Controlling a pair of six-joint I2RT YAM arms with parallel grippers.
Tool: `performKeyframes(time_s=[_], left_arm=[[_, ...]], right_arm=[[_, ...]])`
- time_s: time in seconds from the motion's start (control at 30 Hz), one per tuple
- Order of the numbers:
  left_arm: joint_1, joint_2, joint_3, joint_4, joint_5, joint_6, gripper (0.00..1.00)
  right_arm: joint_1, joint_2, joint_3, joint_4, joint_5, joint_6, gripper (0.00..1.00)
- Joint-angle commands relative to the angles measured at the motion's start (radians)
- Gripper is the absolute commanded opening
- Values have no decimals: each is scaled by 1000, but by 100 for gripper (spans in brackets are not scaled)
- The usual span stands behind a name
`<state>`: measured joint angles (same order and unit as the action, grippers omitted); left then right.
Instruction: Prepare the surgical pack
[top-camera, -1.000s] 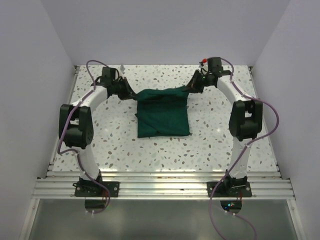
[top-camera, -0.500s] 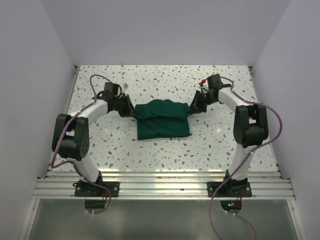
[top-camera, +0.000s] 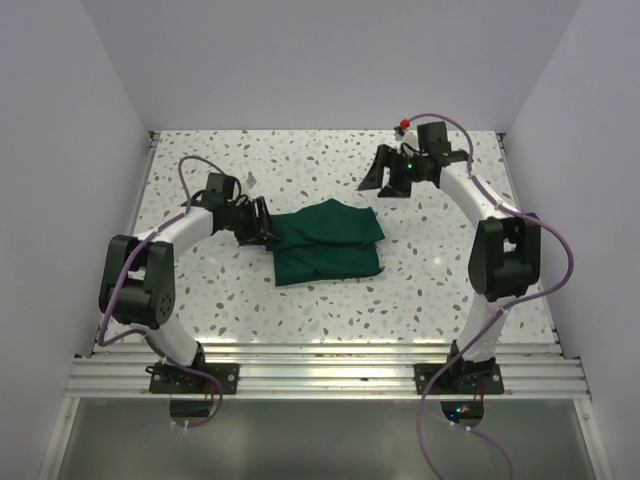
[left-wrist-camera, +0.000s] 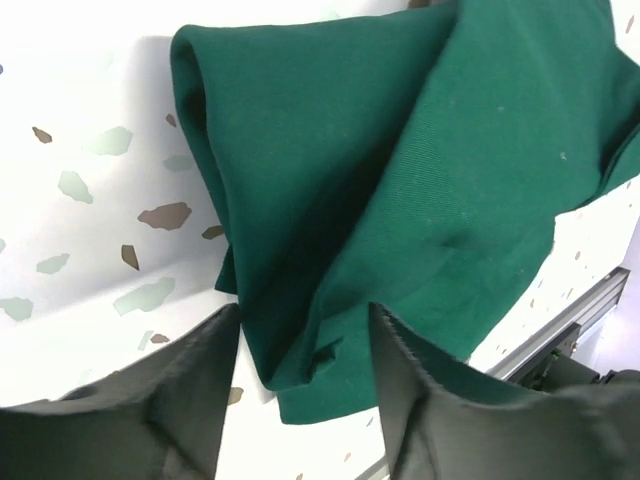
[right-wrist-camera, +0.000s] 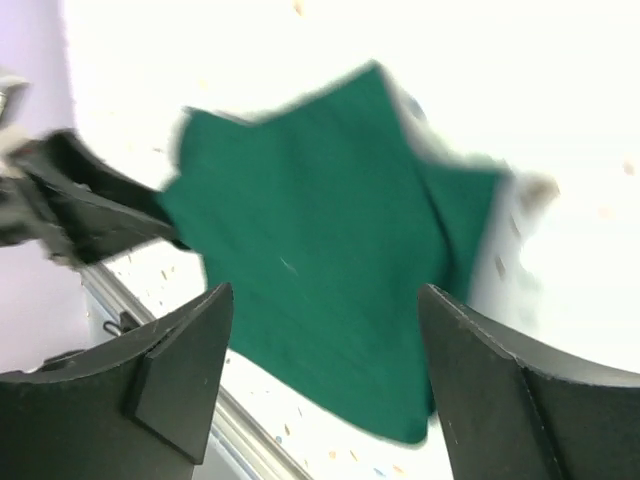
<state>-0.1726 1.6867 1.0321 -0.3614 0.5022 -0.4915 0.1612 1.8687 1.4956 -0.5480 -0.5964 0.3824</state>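
Note:
The surgical pack (top-camera: 328, 240) is a dark green cloth bundle, folded over itself in the middle of the speckled table. No tray, instruments or packets show. My left gripper (top-camera: 260, 226) sits low at the bundle's left edge. In the left wrist view it (left-wrist-camera: 305, 315) is open, and a corner of the cloth (left-wrist-camera: 420, 180) lies between the parted fingers without being pinched. My right gripper (top-camera: 378, 180) hangs above the table, beyond the bundle's far right corner and clear of it. In the right wrist view it (right-wrist-camera: 325, 292) is wide open, with the cloth (right-wrist-camera: 310, 230) lying farther off.
An aluminium rail (top-camera: 320, 365) runs along the near edge of the table (top-camera: 450, 270). White walls close the left, right and far sides. In the right wrist view the left arm (right-wrist-camera: 90, 200) shows at the cloth's left edge.
Both grippers have opened and let go of the cloth. The right gripper has moved clear of it. The lifted fold now lies on the bundle.

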Motion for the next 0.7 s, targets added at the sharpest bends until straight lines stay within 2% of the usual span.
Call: performKeyframes(time_s=[0.0, 0.13, 0.17, 0.27, 0.37, 0.43, 0.53, 0.67], left_arm=[[1, -61, -10, 6, 25, 45, 59], [2, -103, -24, -10, 24, 60, 64], [2, -114, -29, -17, 21, 57, 64], [2, -166, -50, -24, 13, 41, 64], [2, -226, -72, -56, -19, 41, 65], [2, -266, -87, -79, -34, 47, 64], [2, -307, -110, -94, -36, 39, 65], [2, -338, -145, -80, -22, 15, 65]], right_arm=[[62, 90, 215, 94, -118, -68, 79], [142, 308, 480, -48, -160, -144, 82], [158, 389, 526, -72, -148, -149, 82], [196, 486, 667, -138, -74, -148, 83], [199, 509, 686, -233, 206, -126, 82], [198, 491, 643, -228, 326, -111, 81], [199, 452, 552, -187, 392, -105, 78], [215, 484, 572, -205, 372, -115, 73]])
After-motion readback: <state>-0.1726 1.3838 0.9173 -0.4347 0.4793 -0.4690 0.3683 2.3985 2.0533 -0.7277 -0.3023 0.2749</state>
